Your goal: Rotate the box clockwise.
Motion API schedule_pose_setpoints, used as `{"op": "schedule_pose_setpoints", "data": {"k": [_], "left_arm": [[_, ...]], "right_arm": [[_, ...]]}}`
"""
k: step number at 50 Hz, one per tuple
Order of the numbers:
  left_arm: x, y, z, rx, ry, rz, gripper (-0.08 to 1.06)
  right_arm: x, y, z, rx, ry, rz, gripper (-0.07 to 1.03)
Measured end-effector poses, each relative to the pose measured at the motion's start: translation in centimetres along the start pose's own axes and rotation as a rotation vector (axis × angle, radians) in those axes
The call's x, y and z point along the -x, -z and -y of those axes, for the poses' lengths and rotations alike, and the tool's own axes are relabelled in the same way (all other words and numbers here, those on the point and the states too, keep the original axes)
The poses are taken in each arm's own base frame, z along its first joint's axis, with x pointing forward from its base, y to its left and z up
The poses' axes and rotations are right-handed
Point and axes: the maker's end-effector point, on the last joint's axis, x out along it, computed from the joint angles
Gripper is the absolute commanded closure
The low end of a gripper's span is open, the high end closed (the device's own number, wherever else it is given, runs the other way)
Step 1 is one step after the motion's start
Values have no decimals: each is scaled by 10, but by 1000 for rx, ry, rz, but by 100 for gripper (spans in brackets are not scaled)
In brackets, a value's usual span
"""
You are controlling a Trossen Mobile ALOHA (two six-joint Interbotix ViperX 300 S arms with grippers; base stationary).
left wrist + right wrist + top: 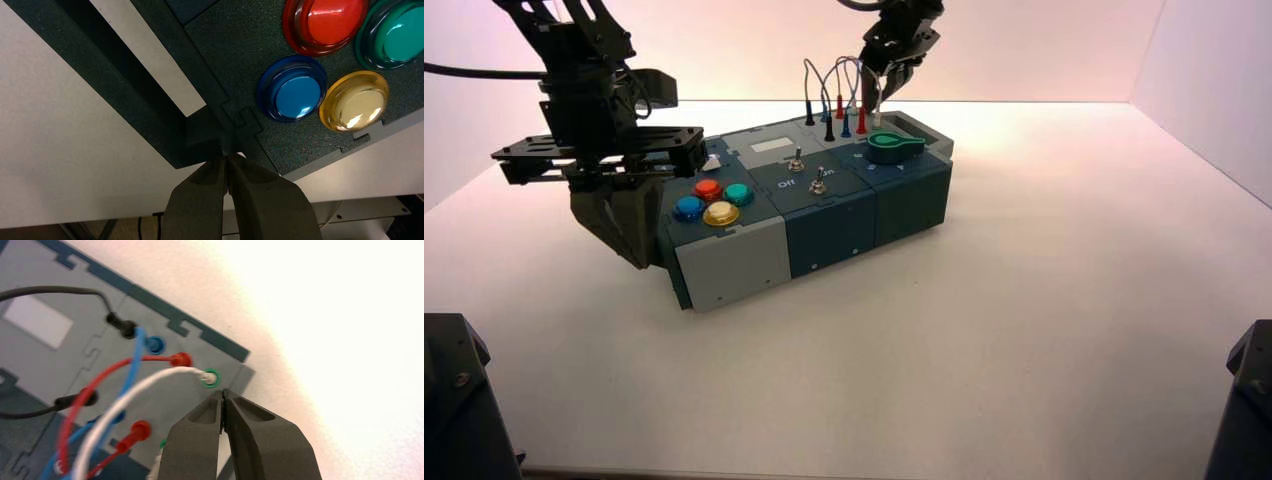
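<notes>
High view: the left arm (pixel 589 110) runs off the top edge and, with the left gripper (pixel 637 262), hides much of the box's (pixel 834 225) left end. The right arm (pixel 902 35) is cut off at the top, and looped wires (pixel 844 62) partly cover the right gripper (pixel 873 92). Marks beside the green knob (pixel 894 148) are too small to read. Left wrist view: the top edge crops the red button (pixel 332 22); the right edge crops the green button (pixel 402 35). Right wrist view: the white wire (pixel 130 399) blurs toward the bottom edge
</notes>
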Motion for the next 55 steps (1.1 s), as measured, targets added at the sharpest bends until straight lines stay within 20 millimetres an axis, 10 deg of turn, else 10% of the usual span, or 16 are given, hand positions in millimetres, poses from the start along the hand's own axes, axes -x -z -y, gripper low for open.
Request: {"op": "schedule_pose_setpoints", "data": {"k": [30, 40, 55], "left_arm": [[3, 0, -1, 4, 7, 19, 101], [4, 1, -1, 2, 9, 28, 101], [6, 1, -2, 3, 11, 34, 101]], "right_arm": [[7, 9, 29, -59, 75, 33, 98], [23, 8, 19, -75, 31, 13, 64], [54, 28, 21, -119, 66, -72, 54]]}}
